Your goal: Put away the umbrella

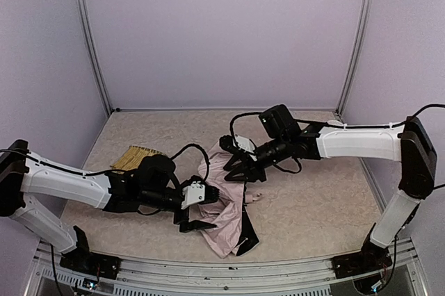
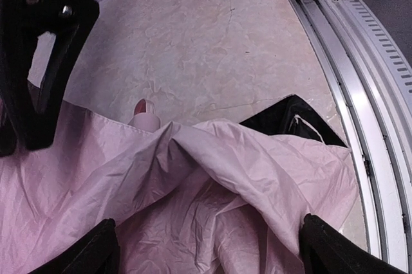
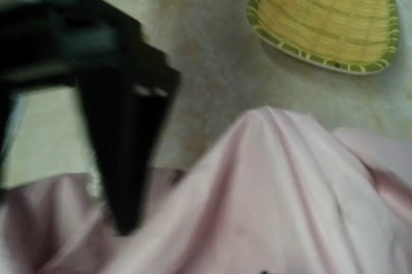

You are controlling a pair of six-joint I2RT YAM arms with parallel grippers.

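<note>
Pink fabric of the umbrella (image 1: 226, 206) lies crumpled and loose on the tabletop (image 1: 313, 199), about midway between the left and right edges and closer to the near edge than the far one. A black patch (image 1: 247, 240) shows at its near side, and the small handle (image 2: 145, 116) pokes out from under a fold.

The left end effector (image 1: 212, 212) hangs low over the cloth with its fingers spread wide, gripping nothing. The right end effector (image 1: 240, 169) is at the far side of the heap. Its wrist view is blurred and shows only one dark finger (image 3: 125, 158) against the cloth, so I cannot tell whether it has caught a fold. The yellow woven tray (image 3: 328, 20) sits apart, toward the left edge.

The main risk, in my judgement, is pinching thin fabric alone. The cloth would slide or stretch, the ribs and shaft would stay put, and the canopy would spread instead of gathering. Two arms pulling different folds could also tear the cloth or drag the bundle toward the near edge. The hidden ribs could snag on a finger.
</note>
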